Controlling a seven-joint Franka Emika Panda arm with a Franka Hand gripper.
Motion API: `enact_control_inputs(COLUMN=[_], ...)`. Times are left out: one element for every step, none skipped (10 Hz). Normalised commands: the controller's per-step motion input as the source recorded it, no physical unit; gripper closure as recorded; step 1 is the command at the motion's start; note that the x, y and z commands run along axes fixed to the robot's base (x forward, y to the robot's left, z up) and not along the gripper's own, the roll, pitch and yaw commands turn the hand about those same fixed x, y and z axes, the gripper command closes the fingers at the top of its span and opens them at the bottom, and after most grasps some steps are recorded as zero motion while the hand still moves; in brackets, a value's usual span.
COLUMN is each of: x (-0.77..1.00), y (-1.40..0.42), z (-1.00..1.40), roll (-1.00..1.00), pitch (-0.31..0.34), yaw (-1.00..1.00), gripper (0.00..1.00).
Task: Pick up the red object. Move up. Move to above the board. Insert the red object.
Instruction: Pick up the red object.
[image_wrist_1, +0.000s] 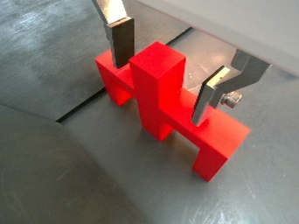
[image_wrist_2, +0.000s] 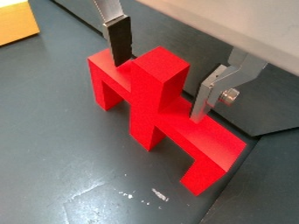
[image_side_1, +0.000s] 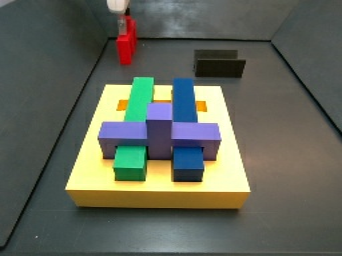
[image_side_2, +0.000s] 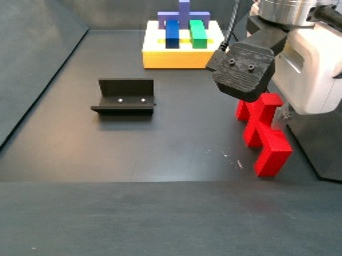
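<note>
The red object (image_wrist_1: 156, 66) stands on the dark floor, its central stub pointing up; it also shows in a wrist view (image_wrist_2: 156, 72) and in both side views (image_side_1: 126, 46) (image_side_2: 267, 135). My gripper (image_wrist_1: 163, 87) (image_wrist_2: 160, 87) is open and straddles the stub, one finger (image_wrist_1: 121, 42) on each side with small gaps. In a side view the gripper (image_side_2: 251, 88) hangs right over the piece. The board (image_side_1: 160, 190) (image_side_2: 166, 59) is a yellow slab bearing green, blue and purple blocks, well apart from the gripper.
The fixture (image_side_1: 221, 65) (image_side_2: 124, 97), a dark bracket, stands on the floor apart from the red object and the board. Grey walls enclose the floor. A corner of the board (image_wrist_2: 14, 26) shows in a wrist view.
</note>
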Motion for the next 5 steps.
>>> enact_control_inputs(x=[0.12,0.0,0.0,0.0,0.0], y=[0.01,0.01,0.0,0.0,0.0], z=[0.0,0.0,0.0,0.0,0.0], roll=[0.0,-0.01,0.0,0.0,0.0], pitch=[0.019,0.0,0.0,0.0,0.0], yaw=[0.0,0.0,0.0,0.0,0.0], gripper=[0.0,0.0,0.0,1.0,1.0])
